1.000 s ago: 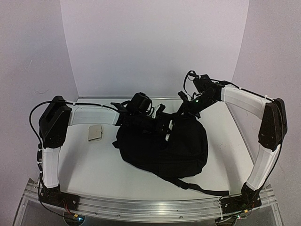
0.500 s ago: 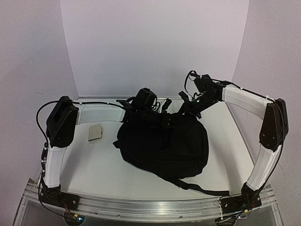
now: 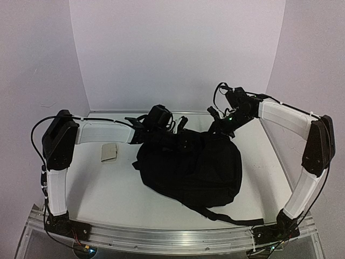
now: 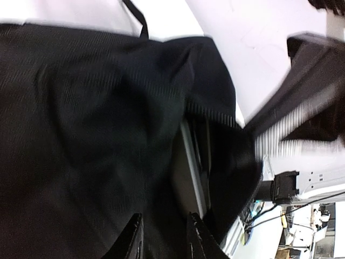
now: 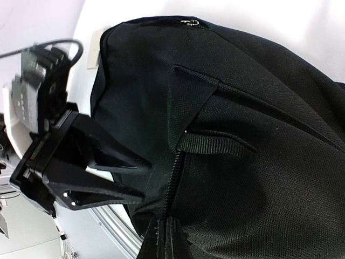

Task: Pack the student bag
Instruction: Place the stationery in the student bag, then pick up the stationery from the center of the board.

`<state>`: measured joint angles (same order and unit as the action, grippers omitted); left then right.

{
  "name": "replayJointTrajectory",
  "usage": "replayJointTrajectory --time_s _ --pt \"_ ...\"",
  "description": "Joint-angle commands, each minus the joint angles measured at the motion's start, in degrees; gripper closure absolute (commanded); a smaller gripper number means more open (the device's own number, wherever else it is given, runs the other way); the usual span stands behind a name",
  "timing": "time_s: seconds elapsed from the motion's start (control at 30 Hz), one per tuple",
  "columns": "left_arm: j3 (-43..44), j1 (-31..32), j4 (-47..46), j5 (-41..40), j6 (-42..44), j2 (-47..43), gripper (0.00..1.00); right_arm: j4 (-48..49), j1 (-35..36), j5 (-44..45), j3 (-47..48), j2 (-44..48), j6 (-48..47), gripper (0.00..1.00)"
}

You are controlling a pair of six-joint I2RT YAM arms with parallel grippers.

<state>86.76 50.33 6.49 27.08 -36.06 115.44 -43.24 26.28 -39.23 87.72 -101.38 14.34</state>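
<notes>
**A:** Nearest the bases, a strap (image 3: 232, 218) trails to the lower right. Above it the student bag (image 3: 188, 170) slumps in the middle of the desk (image 3: 102, 189), its long side running across the frame.

**B:** And the mouth?

**A:** Along the upper rim, on the far side. The left gripper (image 4: 164, 240) is near that rim's middle, jaws slightly parted astride black fabric. Can't tell if they bite.

**B:** The right?

**A:** The right gripper (image 5: 160, 245) is at the right end, jaws together, seemingly nipping the zip (image 5: 173, 172). The zip runs from there toward the left arm, but I'd say the left arm leads.
</notes>
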Motion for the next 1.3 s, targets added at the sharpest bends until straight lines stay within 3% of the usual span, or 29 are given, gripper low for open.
replayJointTrajectory --time_s 0.0,0.27,0.4,0.47,0.67,0.9,1.1,1.27 --pt "7.4 0.3 -0.8 2.5 1.2 5.2 0.73 -2.4 -0.3 0.2 0.0 3.0 -0.6 1.00" --pt "21.5 2.1 -0.1 10.3 3.7 15.3 0.75 -2.2 -0.3 -1.0 2.9 1.1 0.5 1.00" --pt "23.8 2.8 -0.2 11.2 4.3 18.1 0.73 -2.2 -0.3 -1.5 4.2 0.0 1.0 1.00" --pt "22.1 2.8 -0.6 9.7 4.2 16.9 0.67 -2.2 -0.3 -1.5 4.8 -0.6 0.9 1.00" --pt "10.7 1.5 2.4 -2.4 4.0 3.1 0.37 -2.1 -0.7 -0.1 9.0 -3.6 -0.5 1.00" --pt "-4.2 -3.2 6.5 -17.7 -3.1 -14.7 0.13 -2.1 -0.8 -0.3 15.7 -8.4 -1.0 1.00" --pt "-14.8 -11.6 19.7 -32.2 -17.8 -23.6 0.07 -2.8 -0.5 0.1 20.6 -11.3 -2.9 1.00" --pt "-20.2 -17.1 32.7 -38.3 -28.4 -27.9 0.04 -7.0 1.5 3.0 25.2 -12.8 -8.3 1.00"
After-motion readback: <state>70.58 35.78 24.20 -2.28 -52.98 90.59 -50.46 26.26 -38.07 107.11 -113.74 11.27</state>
